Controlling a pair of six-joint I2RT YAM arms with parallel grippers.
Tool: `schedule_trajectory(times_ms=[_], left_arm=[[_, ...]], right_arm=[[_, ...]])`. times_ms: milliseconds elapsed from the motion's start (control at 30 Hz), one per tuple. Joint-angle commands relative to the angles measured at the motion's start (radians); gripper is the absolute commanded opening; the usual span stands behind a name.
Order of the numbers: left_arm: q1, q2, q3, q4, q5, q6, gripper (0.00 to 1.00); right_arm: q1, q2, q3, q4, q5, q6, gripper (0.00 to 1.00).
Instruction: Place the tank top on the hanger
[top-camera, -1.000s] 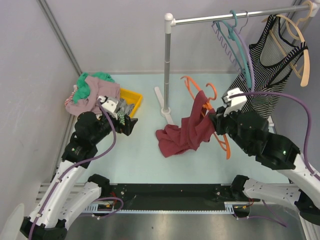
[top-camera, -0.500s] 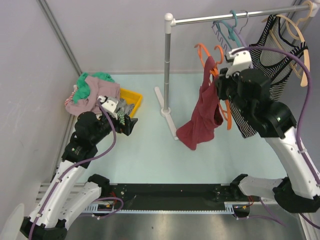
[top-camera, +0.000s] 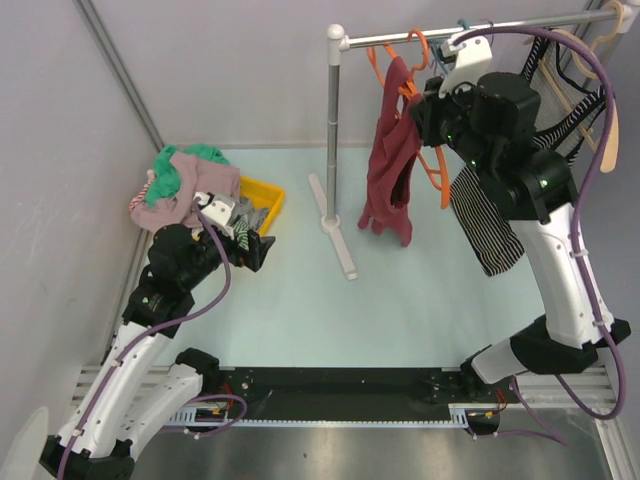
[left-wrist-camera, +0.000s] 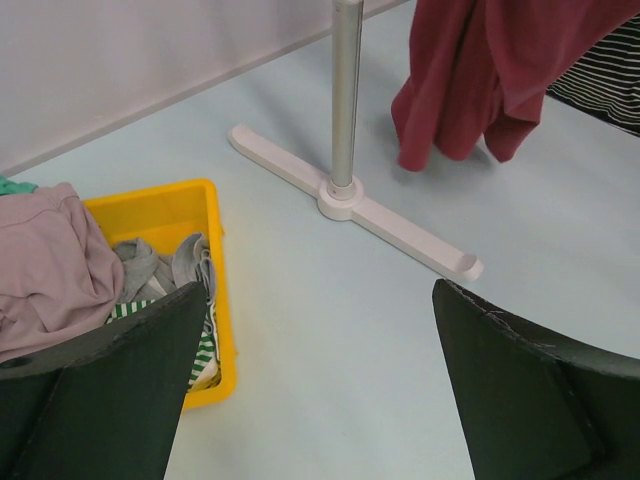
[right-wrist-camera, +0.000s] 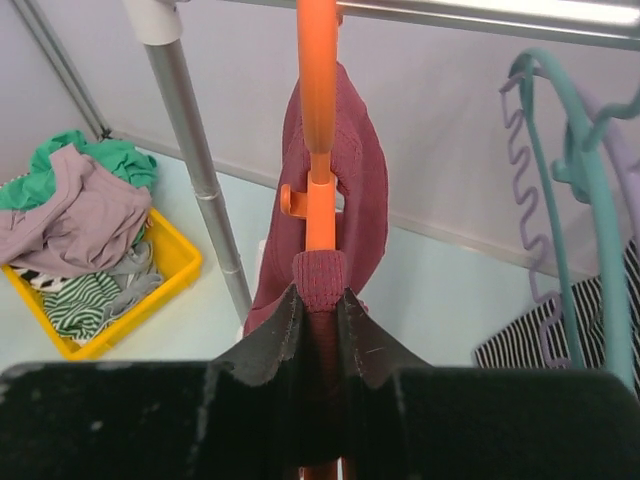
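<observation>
- The top (top-camera: 388, 170) hangs on the hanger (top-camera: 432, 168), lifted off the tabletop (top-camera: 400, 300) near its far edge, a little right of the middle. Its hem dangles above the surface, just beside the rack's post (top-camera: 333, 130).
- In the right wrist view a strap of the top (right-wrist-camera: 352, 170) is looped over the hanger's (right-wrist-camera: 318, 80) shoulder, beside a notch.
- The right fingers (right-wrist-camera: 288, 322) are pinched together on the hanger's arm, with a fold of the red strap caught between them.
- The hanger's hook reaches up to the rail (top-camera: 520, 22). We cannot tell whether it is over the rail or only against it.
- Further right on the rail we see a teal hanger (right-wrist-camera: 575, 170), a lilac hanger (right-wrist-camera: 520, 200), a striped top (top-camera: 490, 225) and a wooden hanger (top-camera: 600, 90).
- The post stands on a white foot (left-wrist-camera: 350, 200) that runs from the far edge toward the middle of the tabletop.
- The left fingers (left-wrist-camera: 110, 385) are spread wide and hold nothing. They hover well above the tabletop near the left edge, beside a yellow bin (left-wrist-camera: 215, 300).
- The bin sits in the far left corner, with a pile of clothes (top-camera: 185, 185) heaped in it and spilling over its side.
</observation>
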Motion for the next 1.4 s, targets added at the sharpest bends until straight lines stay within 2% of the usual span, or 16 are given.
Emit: schedule_trajectory(times_ms=[0, 667, 1100, 1367], left_arm=[[0.010, -0.016, 0.006, 0.018, 0.009, -0.016, 0.99], [0.010, -0.023, 0.004, 0.019, 0.019, -0.018, 0.99], [0.010, -0.023, 0.003, 0.022, 0.029, -0.018, 0.99], [0.010, -0.020, 0.003, 0.022, 0.034, -0.019, 0.99]], right_arm=[[-0.005, 0.078, 0.100, 0.106, -0.060, -0.027, 0.00], [-0.012, 0.263, 0.261, 0.171, -0.110, -0.028, 0.00], [-0.014, 0.334, 0.260, 0.172, -0.172, 0.005, 0.00], [-0.006, 0.315, 0.182, 0.186, -0.189, 0.016, 0.00]])
